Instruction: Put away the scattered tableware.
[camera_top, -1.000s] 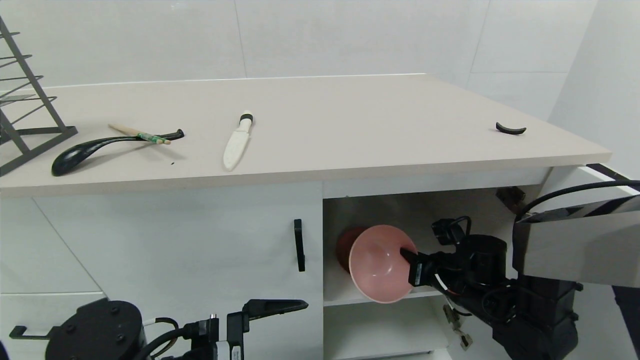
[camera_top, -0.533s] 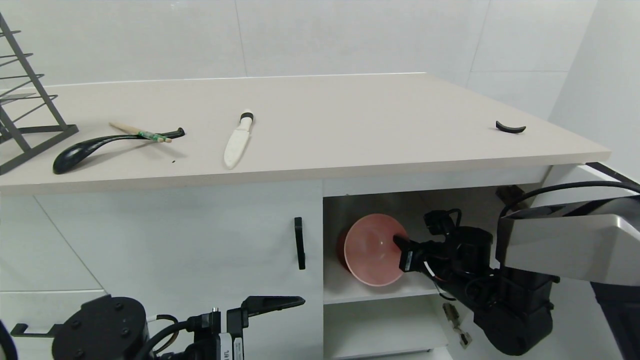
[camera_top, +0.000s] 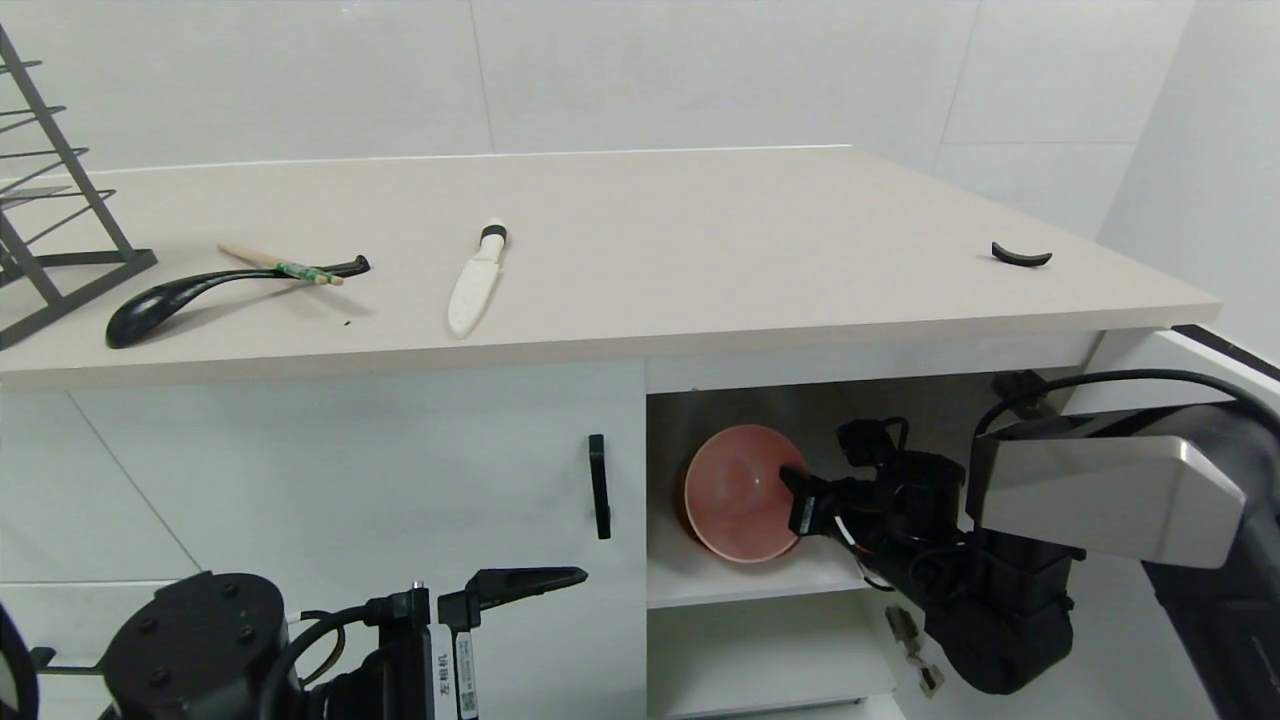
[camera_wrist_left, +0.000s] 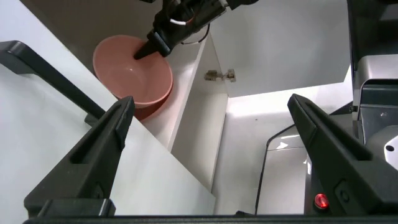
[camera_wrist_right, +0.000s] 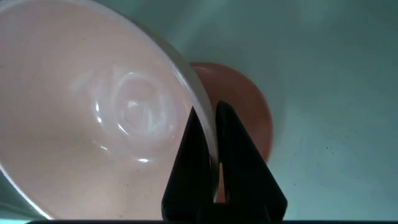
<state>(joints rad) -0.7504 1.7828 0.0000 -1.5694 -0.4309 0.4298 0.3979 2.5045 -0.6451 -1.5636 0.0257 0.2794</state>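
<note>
Since a second ago the right end effector (camera_top: 790, 487) has carried the pale pink glossy round bowl (camera_top: 735, 492) deeper into the open cabinet, and the bowl has sunk lower towards the white shelf (camera_top: 740, 582). Its two black fingers (camera_wrist_right: 214, 155) pinch the bowl's rim narrowly, one inside and one outside the wall. The bowl hangs tilted from the fingertips, mouth facing out of the cabinet. Just beyond the fingertips sits a darker red round bowl (camera_wrist_right: 249, 118); whether the two bowls touch cannot be told.

Well off to the other side and lower, the left end effector (camera_wrist_left: 211, 102) hovers before the closed white cabinet door with its black bar handle (camera_top: 597, 487), fingers spread wide and holding nothing.

Above both, on the beige worktop (camera_top: 700, 230), well apart from either end effector, lie a black long-handled ladle (camera_top: 160, 300) with a pair of wooden chopsticks (camera_top: 280, 265) across its handle, a white knife with a black band (camera_top: 475, 280), and a small black curved piece (camera_top: 1020, 257) above the right arm. A dark wire rack (camera_top: 50, 200) stands beyond the ladle, and a white tiled wall (camera_top: 700, 70) closes the room behind
</note>
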